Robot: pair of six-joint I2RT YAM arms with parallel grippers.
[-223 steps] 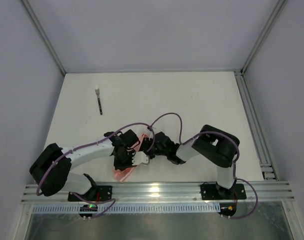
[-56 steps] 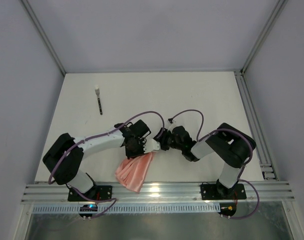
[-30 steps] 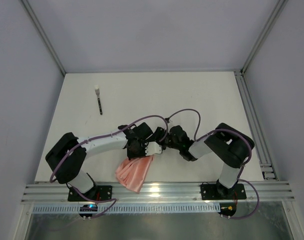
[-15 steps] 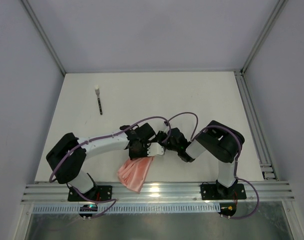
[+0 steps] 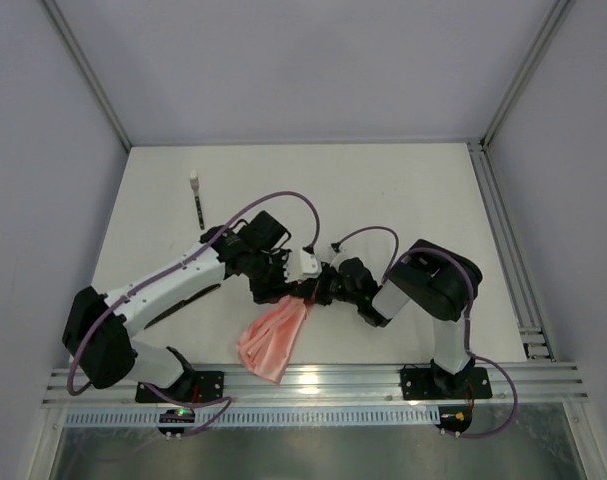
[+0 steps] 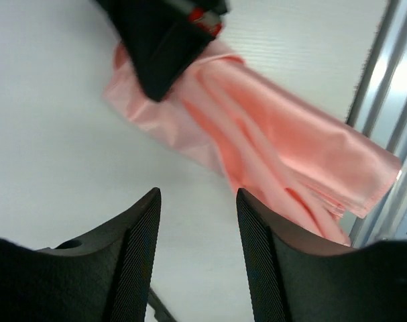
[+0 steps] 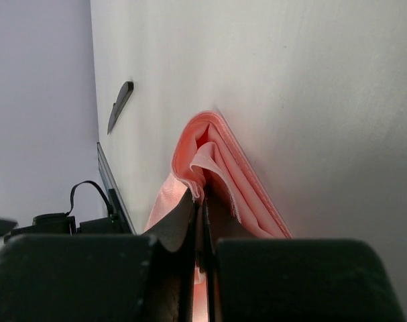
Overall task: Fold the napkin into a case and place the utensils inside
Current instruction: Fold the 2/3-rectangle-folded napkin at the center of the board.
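The salmon-pink napkin (image 5: 274, 337), folded into a narrow wedge, lies close to the near edge of the surface (image 5: 403, 200), a little left of its middle. Its wide end reaches the metal rail (image 5: 363, 378) there and its narrow end points away from that edge. The right hand (image 5: 314, 292) is pinched tight on that narrow end, and its wrist view shows a pink fold caught between the closed fingers (image 7: 180, 231). The left hand (image 6: 197, 201) hangs just beside the napkin's narrow end with its fingers (image 6: 141, 235) apart at a middling width, only bare surface between them. One slim black utensil (image 5: 198, 204) lies well apart, toward the far left corner.
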